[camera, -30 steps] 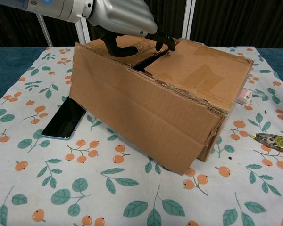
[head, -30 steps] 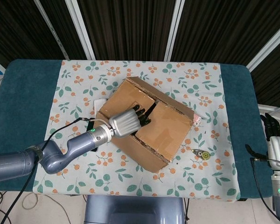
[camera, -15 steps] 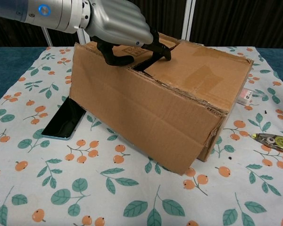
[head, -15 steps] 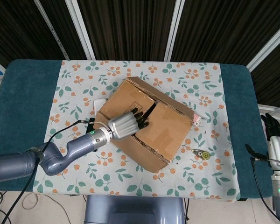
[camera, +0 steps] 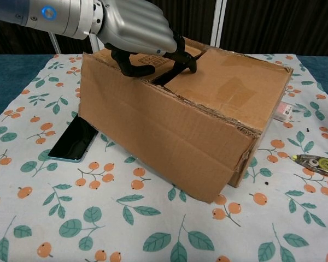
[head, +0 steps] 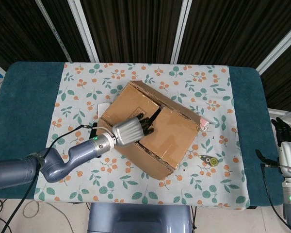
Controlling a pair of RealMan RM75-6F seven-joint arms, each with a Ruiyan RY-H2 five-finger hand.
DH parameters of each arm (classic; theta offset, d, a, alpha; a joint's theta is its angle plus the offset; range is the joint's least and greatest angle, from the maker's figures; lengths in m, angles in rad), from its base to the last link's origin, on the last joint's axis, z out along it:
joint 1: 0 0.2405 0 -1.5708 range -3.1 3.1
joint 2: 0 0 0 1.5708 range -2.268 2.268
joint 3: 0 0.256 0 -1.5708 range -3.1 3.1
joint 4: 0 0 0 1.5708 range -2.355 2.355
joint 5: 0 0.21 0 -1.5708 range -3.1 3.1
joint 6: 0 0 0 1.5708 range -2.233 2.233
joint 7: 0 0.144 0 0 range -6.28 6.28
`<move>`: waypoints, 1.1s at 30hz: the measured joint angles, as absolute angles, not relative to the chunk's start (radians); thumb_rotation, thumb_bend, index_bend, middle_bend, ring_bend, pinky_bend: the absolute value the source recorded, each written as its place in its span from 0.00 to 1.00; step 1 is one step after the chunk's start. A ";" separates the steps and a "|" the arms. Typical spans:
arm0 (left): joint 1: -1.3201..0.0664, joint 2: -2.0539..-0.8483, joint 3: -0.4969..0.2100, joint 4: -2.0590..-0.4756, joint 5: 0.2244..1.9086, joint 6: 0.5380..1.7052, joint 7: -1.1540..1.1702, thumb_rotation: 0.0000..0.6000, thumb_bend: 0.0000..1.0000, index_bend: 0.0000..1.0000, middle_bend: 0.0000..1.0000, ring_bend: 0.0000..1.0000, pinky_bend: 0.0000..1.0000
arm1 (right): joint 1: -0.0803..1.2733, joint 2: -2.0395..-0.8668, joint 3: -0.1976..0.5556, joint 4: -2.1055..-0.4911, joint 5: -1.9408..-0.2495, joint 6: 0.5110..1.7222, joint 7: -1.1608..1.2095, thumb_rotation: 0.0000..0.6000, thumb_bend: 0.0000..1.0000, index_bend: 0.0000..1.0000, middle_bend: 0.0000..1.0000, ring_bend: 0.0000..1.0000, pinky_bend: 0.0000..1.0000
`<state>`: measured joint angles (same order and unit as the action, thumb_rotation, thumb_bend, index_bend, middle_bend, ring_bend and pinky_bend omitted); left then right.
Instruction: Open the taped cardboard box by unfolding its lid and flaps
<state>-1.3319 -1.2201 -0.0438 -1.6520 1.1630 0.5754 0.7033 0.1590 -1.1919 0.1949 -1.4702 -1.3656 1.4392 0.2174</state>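
Cardboard box (camera: 180, 131) sits mid-worktop on the floral cloth (camera: 153, 240), turned askew. Left hand (camera: 134, 30) is set on the lid, fingers (camera: 180, 54) curled into the dark seam gap between the top flaps (head: 172, 133). Flap-lifting step judged just started; next an upward pull on the flap edge is needed. Actual grip under the flap is hidden. Right hand (head: 284, 138) is parked off the right edge, fingers apart, holding nothing.

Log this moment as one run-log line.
step: opening flaps | left hand: fingers hooked at the seam gap of cardboard box | right hand: idle at table edge, off box | lid: not yet unfolded
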 measured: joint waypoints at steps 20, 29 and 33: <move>-1.367 -1.149 -0.057 -1.670 1.162 0.573 0.697 1.00 0.63 0.11 0.46 0.13 0.20 | 0.159 -1.198 0.198 -1.461 -1.371 1.445 0.224 1.00 0.32 0.00 0.00 0.00 0.22; -1.374 -1.100 -0.067 -1.687 1.166 0.584 0.694 1.00 0.63 0.13 0.49 0.16 0.20 | 0.159 -1.200 0.199 -1.457 -1.374 1.448 0.224 1.00 0.32 0.00 0.00 0.00 0.22; -1.377 -1.076 -0.072 -1.694 1.169 0.587 0.692 1.00 0.63 0.13 0.50 0.17 0.20 | 0.158 -1.201 0.199 -1.456 -1.375 1.449 0.224 1.00 0.32 0.00 0.00 0.00 0.22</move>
